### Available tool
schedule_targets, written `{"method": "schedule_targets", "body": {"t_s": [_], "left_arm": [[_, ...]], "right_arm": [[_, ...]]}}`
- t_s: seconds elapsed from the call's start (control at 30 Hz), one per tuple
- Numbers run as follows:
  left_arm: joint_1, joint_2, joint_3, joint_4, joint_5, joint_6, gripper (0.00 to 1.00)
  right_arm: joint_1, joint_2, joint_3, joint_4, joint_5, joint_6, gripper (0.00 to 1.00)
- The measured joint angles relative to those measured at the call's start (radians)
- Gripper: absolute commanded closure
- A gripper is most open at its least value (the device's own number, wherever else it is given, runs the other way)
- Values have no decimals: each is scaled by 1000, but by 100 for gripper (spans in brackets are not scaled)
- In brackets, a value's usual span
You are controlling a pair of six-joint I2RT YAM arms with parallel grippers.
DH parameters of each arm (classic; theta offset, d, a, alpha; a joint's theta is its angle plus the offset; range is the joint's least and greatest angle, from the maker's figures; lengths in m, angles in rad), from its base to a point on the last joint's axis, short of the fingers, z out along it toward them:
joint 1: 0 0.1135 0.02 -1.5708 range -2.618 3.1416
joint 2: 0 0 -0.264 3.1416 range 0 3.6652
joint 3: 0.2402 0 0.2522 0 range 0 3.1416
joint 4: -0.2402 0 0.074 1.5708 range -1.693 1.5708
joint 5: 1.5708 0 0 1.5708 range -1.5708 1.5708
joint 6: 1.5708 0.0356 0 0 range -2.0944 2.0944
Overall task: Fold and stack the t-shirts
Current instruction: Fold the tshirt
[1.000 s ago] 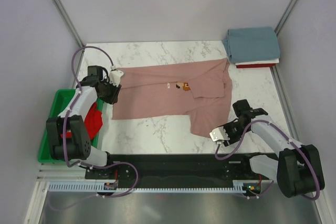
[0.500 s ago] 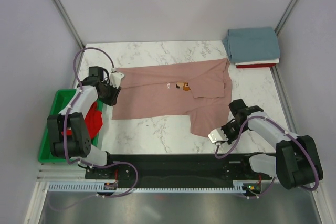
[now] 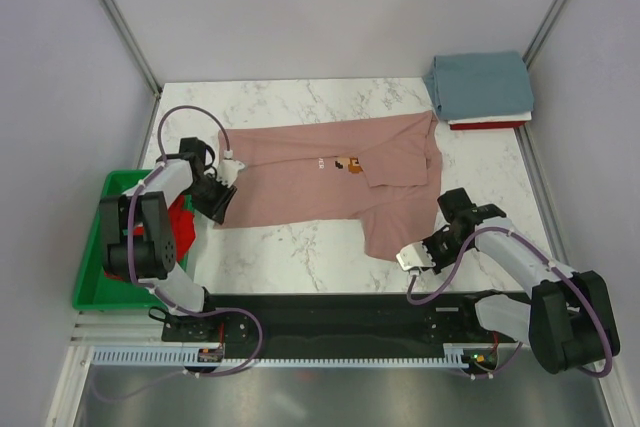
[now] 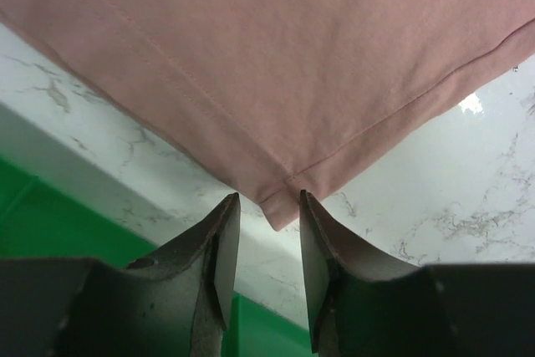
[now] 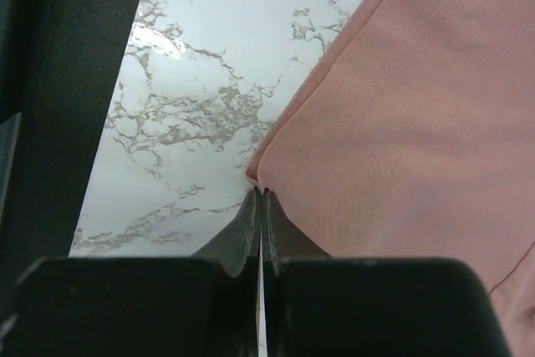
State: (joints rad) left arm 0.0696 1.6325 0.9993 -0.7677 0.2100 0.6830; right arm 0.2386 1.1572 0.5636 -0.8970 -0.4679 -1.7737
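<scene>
Pinching at the near right corner of the pink shirt [image 5: 401, 123], the right gripper [image 5: 261, 192] has its fingers pressed together. It seems to hold the hem, though the tips hide the contact. The left gripper [image 4: 267, 200] has its fingers apart, straddling the near left corner without clamping it. The shirt lies spread on the table [image 3: 290, 247], long axis left to right, stretching away from both grippers toward the far side. A folded blue shirt [image 3: 480, 85] sits far right, well apart.

Bright, even light with soft shadows. Small glare spots shine on the glossy white marble counter [image 4: 471, 103] in both wrist views.
</scene>
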Motion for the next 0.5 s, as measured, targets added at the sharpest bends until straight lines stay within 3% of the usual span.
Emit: {"method": "schedule_targets", "body": {"t_s": [0.5], "left_arm": [[0,14,-37,-28,0,3,53]], "right_arm": [[0,0,0,11,6,24,100]]}}
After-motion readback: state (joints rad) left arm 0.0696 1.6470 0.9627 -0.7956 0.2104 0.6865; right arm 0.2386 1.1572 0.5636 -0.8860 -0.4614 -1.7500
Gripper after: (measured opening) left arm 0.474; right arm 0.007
